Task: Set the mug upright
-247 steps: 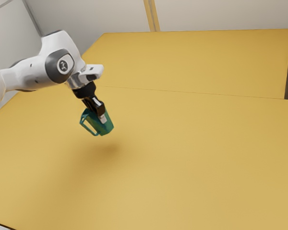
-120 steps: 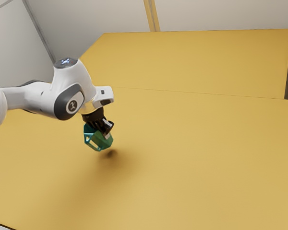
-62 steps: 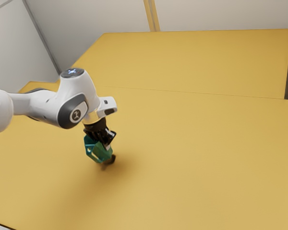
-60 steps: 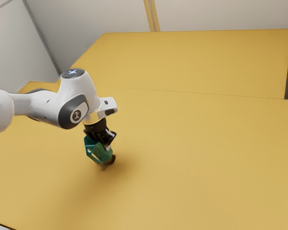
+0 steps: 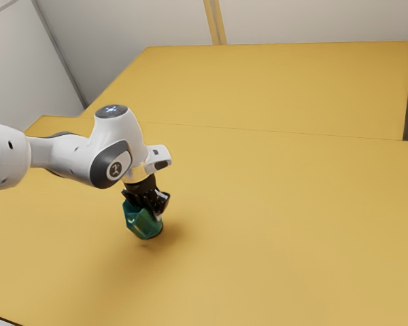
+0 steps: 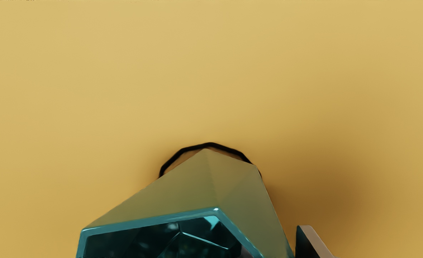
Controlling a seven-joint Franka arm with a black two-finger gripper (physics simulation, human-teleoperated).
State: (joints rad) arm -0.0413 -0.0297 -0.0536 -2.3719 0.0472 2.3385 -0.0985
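Note:
The teal-green, faceted mug hangs from my gripper low over the table, its open end up and its body leaning a little. Its base is at or very near the surface; contact cannot be told. In the wrist view the mug shows its bright rim and dark inside, with the base farther off. There my gripper is shut on the mug's wall, one finger outside beside it and a bit of the other at the inside edge. The handle is hard to make out.
The yellow table spreads out around the mug, with a soft shadow near its base. A thin dark curved line lies on the surface around the base. Pale walls stand behind the table.
The hand has come down with the mug in its grip and drifted slightly toward the exterior view's right. The mug has turned from strongly tilted to more nearly upright.

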